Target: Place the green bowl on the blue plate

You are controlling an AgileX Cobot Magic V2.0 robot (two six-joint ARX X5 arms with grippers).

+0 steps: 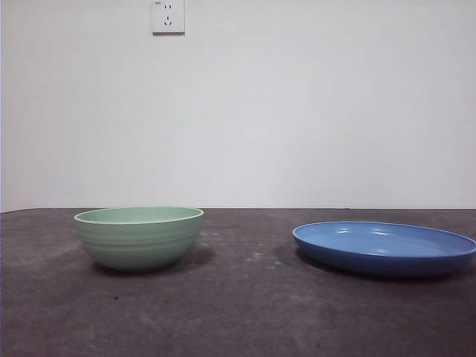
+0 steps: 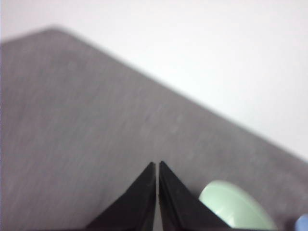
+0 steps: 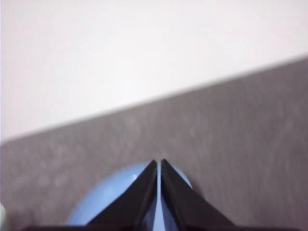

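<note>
Your left gripper (image 2: 157, 166) hangs above the table with its jaws pressed together, holding nothing; the green bowl (image 2: 236, 207) shows blurred just beside it. Your right gripper (image 3: 159, 163) is likewise closed and empty, over the blue plate (image 3: 110, 202), partly hidden behind the jaws. In the front view, the green bowl (image 1: 139, 238), matte and faintly ridged, stands upright on the rough dark table (image 1: 245, 305), well apart from the glossy, shallow blue plate (image 1: 384, 248), whose far right rim the frame edge just clips.
</note>
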